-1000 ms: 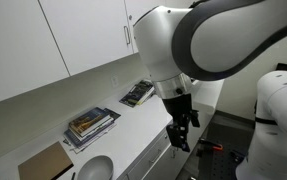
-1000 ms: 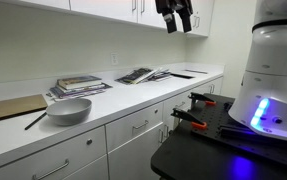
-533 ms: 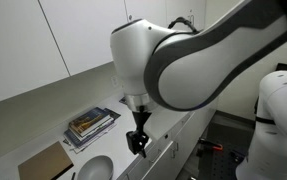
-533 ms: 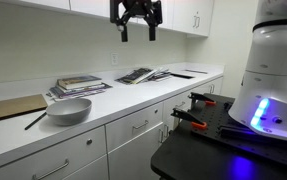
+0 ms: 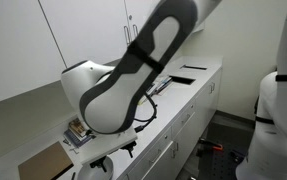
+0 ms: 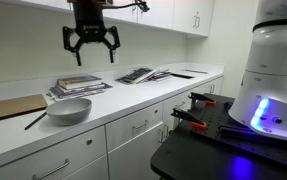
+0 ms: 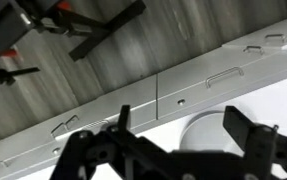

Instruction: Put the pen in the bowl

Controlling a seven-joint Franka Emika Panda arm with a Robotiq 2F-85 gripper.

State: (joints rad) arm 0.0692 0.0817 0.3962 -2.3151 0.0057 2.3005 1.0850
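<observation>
- The end effector hangs in the air well above the table. Its dark fingers are spread wide and hold nothing.
- In that exterior view it is over the stack of books, which lies toward the back edge of the table by the wall.
- The pen is a thin dark stick lying flat near the front edge of the table. It rests at a slant between the brown board and the bowl, and is just beside the bowl but not in it.
- The bowl is pale grey-white and upright, close to the front edge and in front of the books. Nothing shows above its rim.
- Open magazines lie spread further along the table, near the back edge.
- In the wrist view the released end effector frames part of the bowl at the table's front edge. Above it are the drawer fronts.
- In an exterior view the arm fills the foreground. Only part of the bowl, the books and the board show past it.
</observation>
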